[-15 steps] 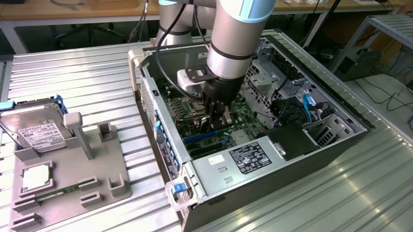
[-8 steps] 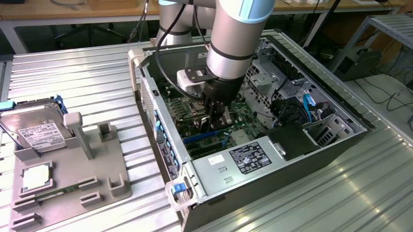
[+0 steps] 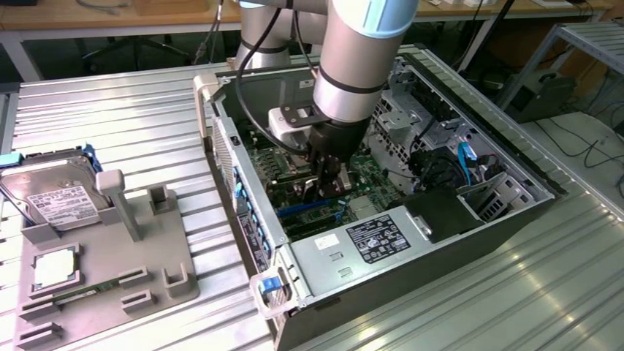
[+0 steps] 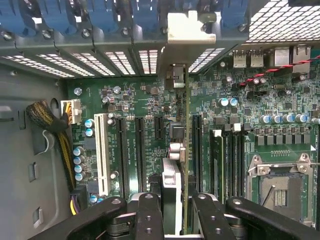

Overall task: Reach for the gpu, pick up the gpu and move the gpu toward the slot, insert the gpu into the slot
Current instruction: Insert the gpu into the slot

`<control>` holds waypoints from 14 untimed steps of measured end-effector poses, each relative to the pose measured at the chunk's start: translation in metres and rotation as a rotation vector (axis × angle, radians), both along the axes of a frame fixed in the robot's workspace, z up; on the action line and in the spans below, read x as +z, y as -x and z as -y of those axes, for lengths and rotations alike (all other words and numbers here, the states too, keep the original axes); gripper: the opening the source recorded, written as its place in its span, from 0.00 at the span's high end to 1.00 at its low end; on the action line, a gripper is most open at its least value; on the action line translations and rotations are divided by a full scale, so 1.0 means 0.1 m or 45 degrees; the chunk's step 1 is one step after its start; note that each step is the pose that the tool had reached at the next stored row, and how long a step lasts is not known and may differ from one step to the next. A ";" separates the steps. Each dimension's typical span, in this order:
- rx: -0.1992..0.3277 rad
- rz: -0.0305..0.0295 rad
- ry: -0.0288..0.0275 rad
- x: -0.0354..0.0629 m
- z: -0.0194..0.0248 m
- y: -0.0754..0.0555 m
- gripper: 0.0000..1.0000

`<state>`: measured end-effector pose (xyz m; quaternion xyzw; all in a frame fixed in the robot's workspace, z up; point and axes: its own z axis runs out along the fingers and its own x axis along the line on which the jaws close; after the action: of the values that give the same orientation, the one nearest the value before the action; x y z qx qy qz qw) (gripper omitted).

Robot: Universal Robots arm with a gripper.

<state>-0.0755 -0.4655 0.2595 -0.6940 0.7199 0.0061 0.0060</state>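
Grey metal computer case (image 3: 527, 219) is lying open on its side, green motherboard (image 4: 135, 100) exposed within. Reaching down into it, the gripper (image 3: 325, 183) is pinching the gpu (image 4: 186, 150) edge-on between partly closed fingers (image 4: 150, 215), the thin card standing upright just over the dark expansion slots (image 4: 139, 150).

- The exterior view looks down at an angle from above onto the open computer case (image 3: 390, 219) and metal table (image 3: 127, 124).
- The wrist view looks straight down, close over the motherboard (image 4: 150, 105).
- Both views share that board.
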 end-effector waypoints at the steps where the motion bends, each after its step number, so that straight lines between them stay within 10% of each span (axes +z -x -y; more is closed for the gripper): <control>1: 0.000 0.0003 -0.0005 -0.006 -0.001 0.00 0.72; 14: 0.000 0.0043 -0.0001 -0.019 -0.016 0.03 0.72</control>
<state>-0.0781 -0.4639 0.2576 -0.6940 0.7199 0.0050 0.0072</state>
